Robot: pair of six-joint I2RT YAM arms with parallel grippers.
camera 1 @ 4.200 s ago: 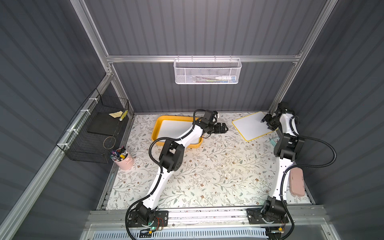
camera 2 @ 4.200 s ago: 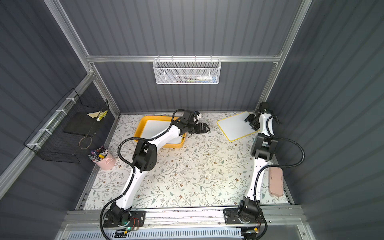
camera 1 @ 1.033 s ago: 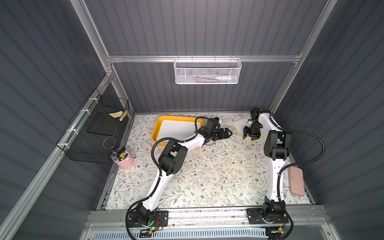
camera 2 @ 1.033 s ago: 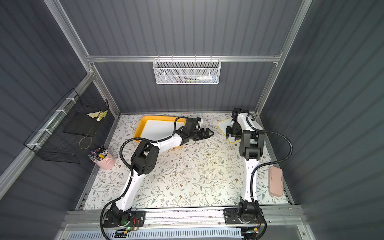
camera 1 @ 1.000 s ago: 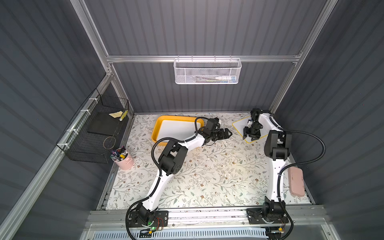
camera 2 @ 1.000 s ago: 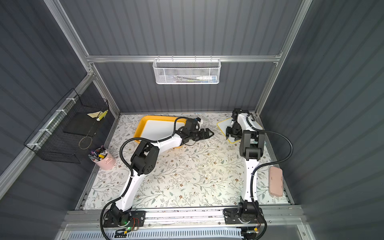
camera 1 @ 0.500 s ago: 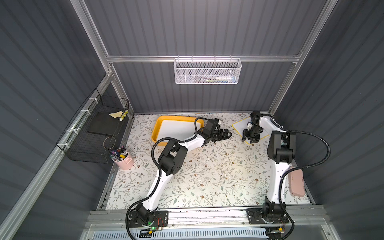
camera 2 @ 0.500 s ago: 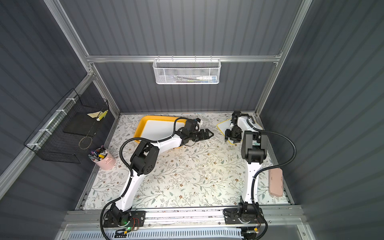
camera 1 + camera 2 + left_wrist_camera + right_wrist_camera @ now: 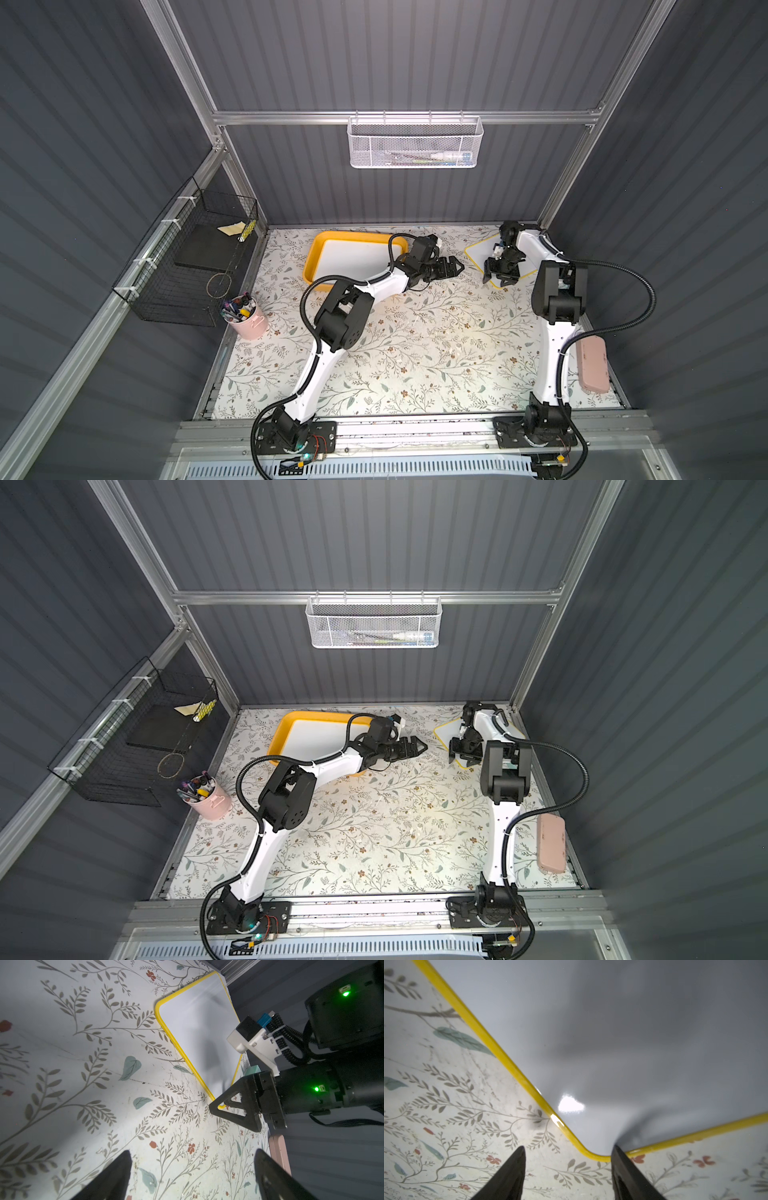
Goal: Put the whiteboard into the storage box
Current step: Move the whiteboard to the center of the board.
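Two black fingers of the right gripper (image 9: 568, 1148) stand apart. The near corner of the whiteboard (image 9: 612, 1043) sits between them. One finger (image 9: 623, 1167) crosses the board's yellow edge, but I cannot tell if it touches. The whiteboard lies flat on the flowery table (image 9: 415, 332), under this gripper. Across from it, the left gripper (image 9: 192, 1151) hangs over the table. Its fingers are wide apart, hold nothing and point at the board. Behind the left gripper sits the storage box (image 9: 308, 270), well apart from the whiteboard.
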